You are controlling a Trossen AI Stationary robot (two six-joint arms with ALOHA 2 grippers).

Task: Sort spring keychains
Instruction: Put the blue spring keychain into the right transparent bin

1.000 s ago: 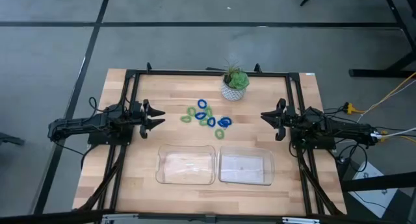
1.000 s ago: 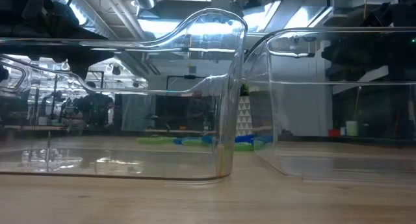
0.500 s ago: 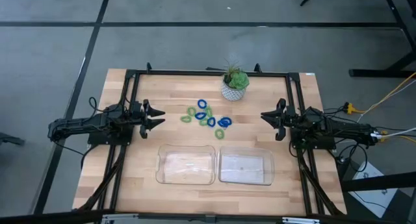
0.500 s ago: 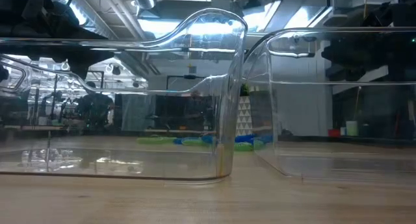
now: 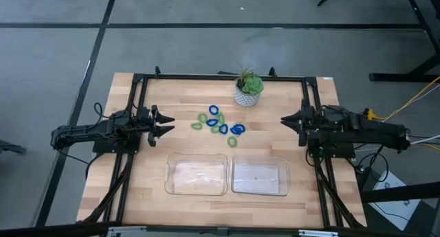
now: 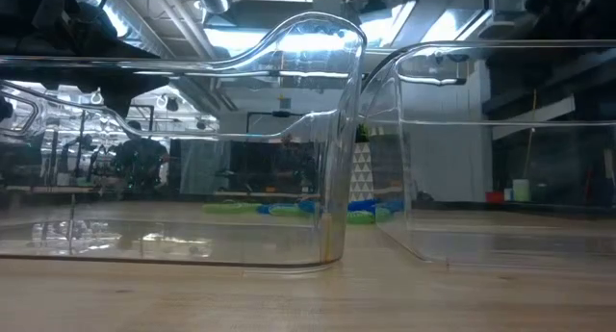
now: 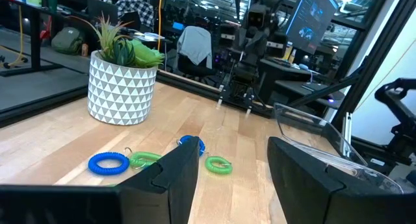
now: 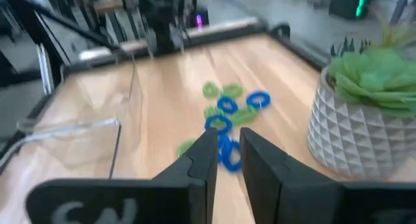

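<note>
The spring keychains (image 5: pixel 218 123), small blue and light green coils, lie loose in a cluster on the wooden table, just beyond the middle. They also show in the left wrist view (image 7: pixel 144 160), the right wrist view (image 8: pixel 227 113) and the low view (image 6: pixel 308 209). My left gripper (image 5: pixel 168 123) hovers open to the left of the cluster, with its fingers pointing at it (image 7: pixel 233 152). To the cluster's right, my right gripper (image 5: pixel 282 119) faces it with a narrow gap between the fingers (image 8: pixel 229 138). Neither gripper touches anything.
Two clear trays (image 5: pixel 196 175) (image 5: pixel 260 176) stand side by side near the table's near edge, below the cluster. A potted plant in a white patterned pot (image 5: pixel 248 90) stands at the far edge, just beyond the keychains. A black frame (image 5: pixel 137 99) runs around the table.
My right arm has drawn back a little toward the table's right edge and risen; in the low view its dark shape has shifted at the upper right. The keychains and my left arm have stayed where they were.
</note>
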